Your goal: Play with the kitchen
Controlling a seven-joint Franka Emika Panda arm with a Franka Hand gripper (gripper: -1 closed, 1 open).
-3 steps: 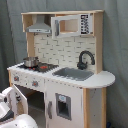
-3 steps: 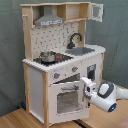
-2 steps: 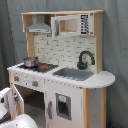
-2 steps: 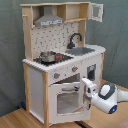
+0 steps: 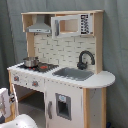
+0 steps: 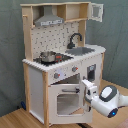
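The kitchen [image 6: 37, 85] is a tall white and light-wood toy unit, shown in both exterior views. It has a grey hood [image 6: 50, 21], a black faucet [image 6: 75, 39], a sink [image 5: 74, 73] and a pot [image 6: 47, 56] on the stovetop. Two knobs [image 6: 56, 75] sit above the windowed oven door [image 6: 67, 100], which hangs slightly ajar. My gripper [image 6: 87, 88] is at the door's right edge, beside its handle. In the first exterior view the kitchen [image 5: 97, 80] fills the frame and only white parts of my arm [image 5: 6, 102] show at the lower left.
A grey curtain [image 5: 117, 45] hangs behind the unit. The kitchen stands on a wooden floor [image 6: 15, 120]. A small upper cabinet door [image 6: 96, 12] stands open at the top right. My white arm body [image 6: 107, 99] occupies the second exterior view's lower right.
In the second exterior view my gripper has moved only slightly, staying at the oven door's edge. In the first exterior view the arm has slipped further left.
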